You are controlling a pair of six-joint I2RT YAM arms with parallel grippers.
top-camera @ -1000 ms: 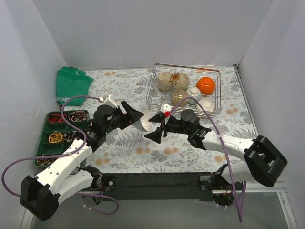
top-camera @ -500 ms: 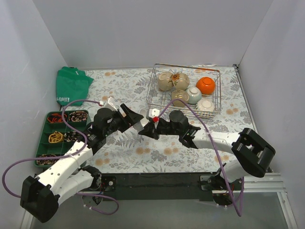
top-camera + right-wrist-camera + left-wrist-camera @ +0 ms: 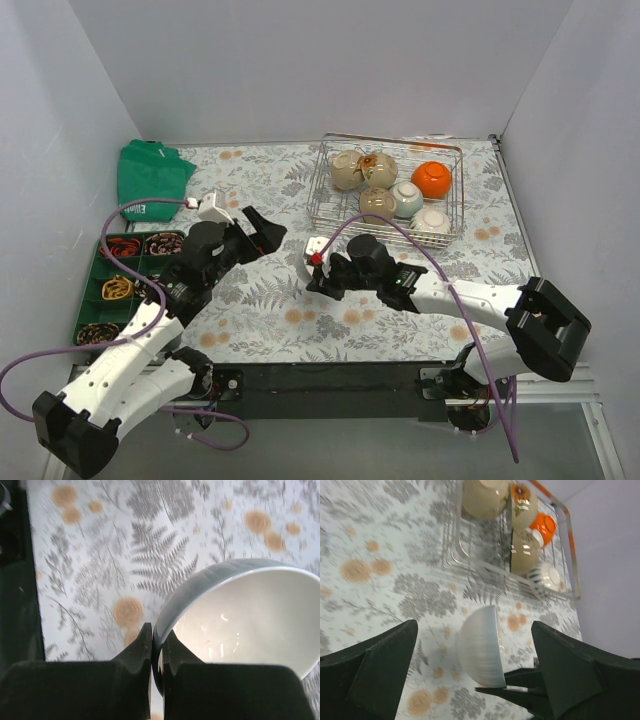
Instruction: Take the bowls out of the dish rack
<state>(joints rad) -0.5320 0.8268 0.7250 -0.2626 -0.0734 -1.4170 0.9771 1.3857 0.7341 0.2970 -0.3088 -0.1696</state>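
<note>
Above tablecloth (image 3: 100, 555), bowl (image 3: 240, 615) rim inside right pincer (image 3: 156, 632).

The left arm (image 3: 130, 350) and right arm (image 3: 470, 300) have white link shells and black joint housings. The left hand (image 3: 262, 230) and right hand (image 3: 313, 275) are black with wedge-shaped fingers (image 3: 380, 675). A purple cable (image 3: 420, 225) loops along each arm. A small red marker (image 3: 313, 258) sits by the right wrist.

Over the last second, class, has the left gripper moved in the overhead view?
Yes. The left gripper has drawn back to the left, leaving a wider gap between it and the dish rack.
</note>
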